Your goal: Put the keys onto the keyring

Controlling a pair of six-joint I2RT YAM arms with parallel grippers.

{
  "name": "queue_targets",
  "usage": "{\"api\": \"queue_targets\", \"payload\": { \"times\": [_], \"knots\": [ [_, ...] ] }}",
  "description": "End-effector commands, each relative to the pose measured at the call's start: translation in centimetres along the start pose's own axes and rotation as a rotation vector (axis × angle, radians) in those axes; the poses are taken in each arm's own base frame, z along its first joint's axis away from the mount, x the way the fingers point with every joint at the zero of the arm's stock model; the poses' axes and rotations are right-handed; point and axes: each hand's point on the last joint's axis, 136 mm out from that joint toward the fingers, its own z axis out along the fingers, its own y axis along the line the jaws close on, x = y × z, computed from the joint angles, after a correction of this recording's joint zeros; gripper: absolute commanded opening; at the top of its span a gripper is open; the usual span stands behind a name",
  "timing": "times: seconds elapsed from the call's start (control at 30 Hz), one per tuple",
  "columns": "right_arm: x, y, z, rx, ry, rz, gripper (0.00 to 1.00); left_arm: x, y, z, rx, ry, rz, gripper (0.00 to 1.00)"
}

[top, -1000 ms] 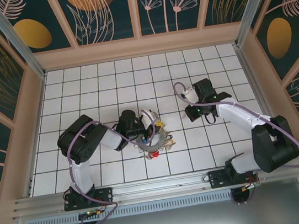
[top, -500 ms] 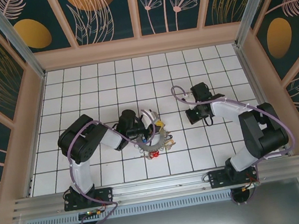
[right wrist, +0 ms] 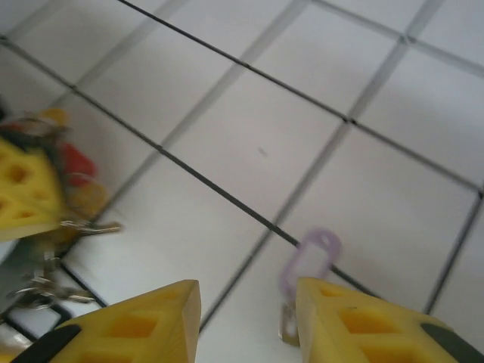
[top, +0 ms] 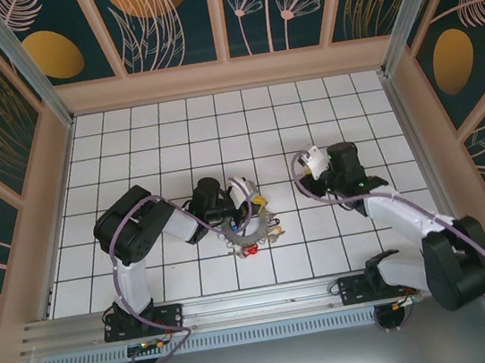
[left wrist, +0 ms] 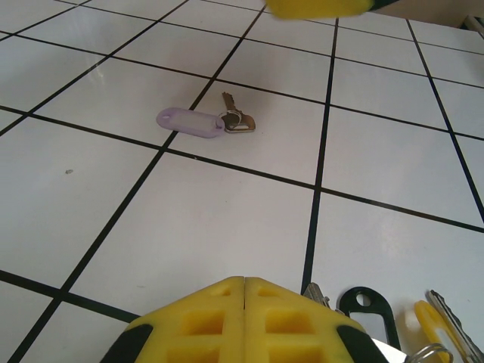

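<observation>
- The right gripper (right wrist: 246,302) is released: its two yellow fingers (right wrist: 155,314) stand well apart in the right wrist view, low over the tiles.
- The left gripper (left wrist: 243,291) is clenched, its yellow fingers meeting along a seam with no gap between them. Whether they pinch anything cannot be told from its own camera.
- One loose key with a lilac tag (right wrist: 308,261) lies flat on the tiles between the right fingers, closer to the right-hand one. In the left wrist view the same key (left wrist: 204,122) lies across a grout line, tag to the left and metal blade to the right.
- The keyring (top: 234,230) shows from above as a grey arc on the tiles, right at the tip of the left gripper (top: 236,211), near the table's middle.
- The other keys (top: 255,237) are bunched against the ring's near-right side, a red tag (top: 250,251) at the near edge of the bunch.
- In the left wrist view, a black tag (left wrist: 364,304) and a yellow tag (left wrist: 425,327) lie just right of the closed fingers.
- From above, the right gripper (top: 303,187) points left, apart from the bunch.
- The table (top: 129,143) is white tile with dark grout, enclosed by teal panels (top: 166,21) printed with plants.
</observation>
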Motion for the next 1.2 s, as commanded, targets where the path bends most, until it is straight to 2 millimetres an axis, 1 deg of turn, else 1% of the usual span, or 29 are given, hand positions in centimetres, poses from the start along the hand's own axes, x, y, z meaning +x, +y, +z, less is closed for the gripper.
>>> {"api": "queue_targets", "payload": {
  "times": [0.0,0.03,0.1,0.17,0.23,0.37,0.5,0.57,0.7,0.8,0.97,1.03,1.1,1.17],
  "knots": [
    [-2.3,4.4,-0.6,-0.22,-0.239,-0.323,0.39,-0.4,-0.3,0.2,0.019,-0.015,0.007,0.0],
    [-1.9,4.9,-0.3,-0.247,-0.245,-0.392,0.39,-0.4,-0.4,0.2,0.021,-0.015,0.006,0.0],
    [-0.2,5.5,0.9,-0.312,-0.188,-0.536,0.39,-0.3,-0.5,0.2,0.024,-0.015,0.007,0.0],
    [1.9,5.4,2.3,-0.384,-0.085,-0.634,0.37,-0.4,-0.5,0.1,0.025,-0.017,0.009,0.0],
    [2.8,5.3,3.5,-0.434,-0.035,-0.692,0.36,-0.5,-0.6,0.0,0.027,-0.019,0.014,0.0],
    [2.8,5.3,5.9,-0.48,-0.018,-0.771,0.37,-0.4,-0.7,-0.2,0.021,-0.029,0.018,0.0],
    [2.2,6.0,7.2,-0.531,-0.03,-0.814,0.37,-0.5,-0.6,-0.3,0.018,-0.031,0.018,0.0],
    [2.5,6.6,7.6,-0.569,-0.013,-0.836,0.36,-0.3,-0.7,-0.2,0.019,-0.028,0.016,0.0],
    [3.7,7.6,8.3,-0.596,0.016,-0.888,0.34,-0.1,-0.7,-0.1,0.02,-0.025,0.013,0.0],
    [3.8,8.0,8.7,-0.587,0.01,-0.919,0.34,-0.1,-0.6,-0.1,0.019,-0.025,0.012,0.0],
    [3.8,8.1,9.2,-0.585,0.01,-0.937,0.34,-0.2,-0.6,0.0,0.022,-0.026,0.014,0.0],
    [4.1,8.2,9.4,-0.588,0.019,-0.943,0.31,-0.1,-0.6,0.0,0.021,-0.024,0.011,0.0],
    [4.1,8.3,9.5,-0.592,0.021,-0.947,0.25,-0.1,-0.6,0.0,0.021,-0.023,0.011,0.0],
    [3.8,8.4,9.5,-0.595,0.01,-0.948,0.25,-0.1,-0.6,0.0,0.023,-0.024,0.011,0.0]
  ]
}}
